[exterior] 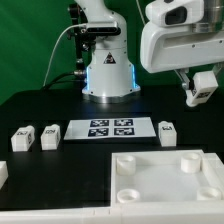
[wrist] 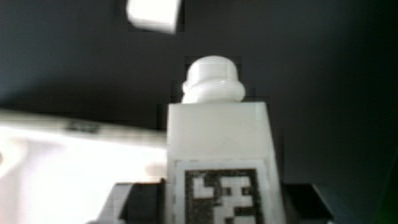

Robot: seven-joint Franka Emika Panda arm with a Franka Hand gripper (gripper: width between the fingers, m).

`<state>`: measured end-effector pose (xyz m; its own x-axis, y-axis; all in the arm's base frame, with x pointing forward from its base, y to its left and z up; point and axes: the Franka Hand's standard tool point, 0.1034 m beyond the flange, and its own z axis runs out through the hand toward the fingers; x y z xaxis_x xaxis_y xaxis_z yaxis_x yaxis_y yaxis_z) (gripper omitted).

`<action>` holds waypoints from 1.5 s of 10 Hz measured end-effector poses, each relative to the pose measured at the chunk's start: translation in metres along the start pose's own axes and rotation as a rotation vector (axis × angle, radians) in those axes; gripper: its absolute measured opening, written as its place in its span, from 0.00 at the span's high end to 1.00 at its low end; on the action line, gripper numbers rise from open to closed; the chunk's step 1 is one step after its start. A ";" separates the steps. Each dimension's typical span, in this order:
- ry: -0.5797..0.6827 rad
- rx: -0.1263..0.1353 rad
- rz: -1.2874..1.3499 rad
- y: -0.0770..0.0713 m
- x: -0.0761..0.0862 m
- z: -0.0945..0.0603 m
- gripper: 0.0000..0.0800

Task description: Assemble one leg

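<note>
Wrist view — jaws clamp the leg (wrist: 219, 140), its peg end outward.

The marker board (exterior: 110, 128) lay on the black table (exterior: 40, 115) before the arm's base (exterior: 108, 75). A leg (exterior: 168, 129) stood just beside it on the exterior view's right, and a second leg (exterior: 50, 135) and a third leg (exterior: 22, 138) on its other side. The white panel (exterior: 165, 180) lay nearest the camera. The hand (exterior: 200, 92) hung above, at the exterior view's right.
</note>
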<state>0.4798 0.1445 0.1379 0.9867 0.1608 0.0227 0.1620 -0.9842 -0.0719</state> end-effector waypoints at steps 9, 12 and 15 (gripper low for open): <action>0.603 -0.054 -0.121 0.055 0.085 -0.003 0.64; 0.553 -0.055 -0.121 0.071 0.110 -0.005 0.64; 0.563 -0.039 -0.110 0.067 0.134 0.008 0.64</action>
<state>0.6230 0.1007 0.1276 0.8043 0.2086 0.5565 0.2527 -0.9675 -0.0026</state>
